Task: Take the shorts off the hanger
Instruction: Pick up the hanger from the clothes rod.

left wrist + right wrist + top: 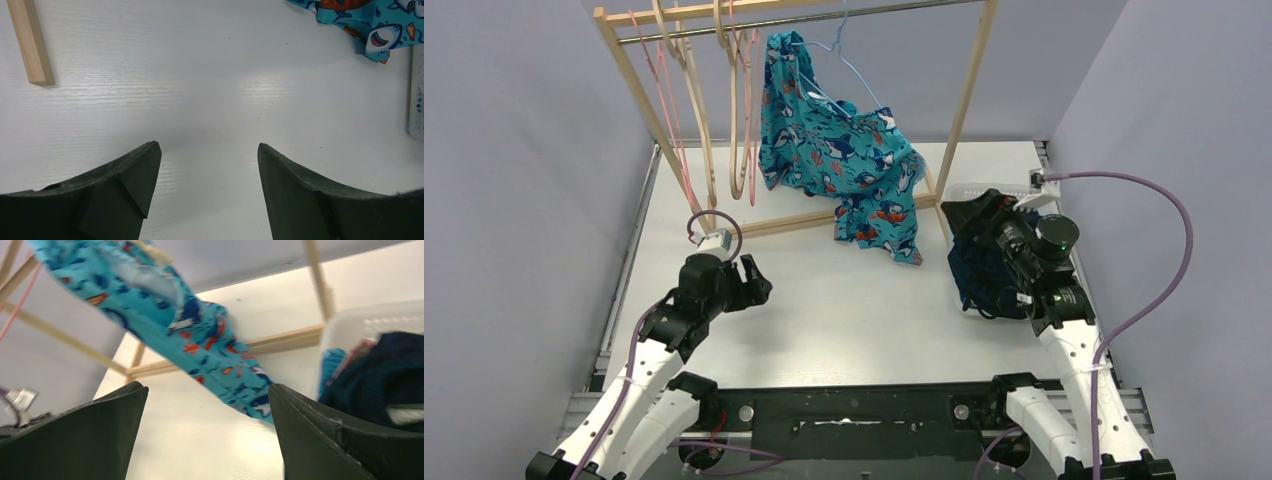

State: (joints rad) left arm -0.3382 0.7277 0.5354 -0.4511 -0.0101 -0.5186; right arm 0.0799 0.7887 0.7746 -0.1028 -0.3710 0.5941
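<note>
White table (824, 320), basket (972, 190) mostly hidden under dark navy shorts (974, 270).

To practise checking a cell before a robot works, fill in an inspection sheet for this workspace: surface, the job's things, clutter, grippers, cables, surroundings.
Surface: white table; a wooden rack stands on its far half.
Job's things: teal shark-print shorts hang on a light blue hanger, hem down by the rack's base bar; dark navy shorts lie in a white basket on the right.
Clutter: empty hangers, wooden and pink, on the rail.
Grippers: left gripper open, empty, over the table; right gripper open, empty, by the basket.
Cables: a purple cable loops from each wrist, apart from the shorts.
Surroundings: plain grey walls.
</note>
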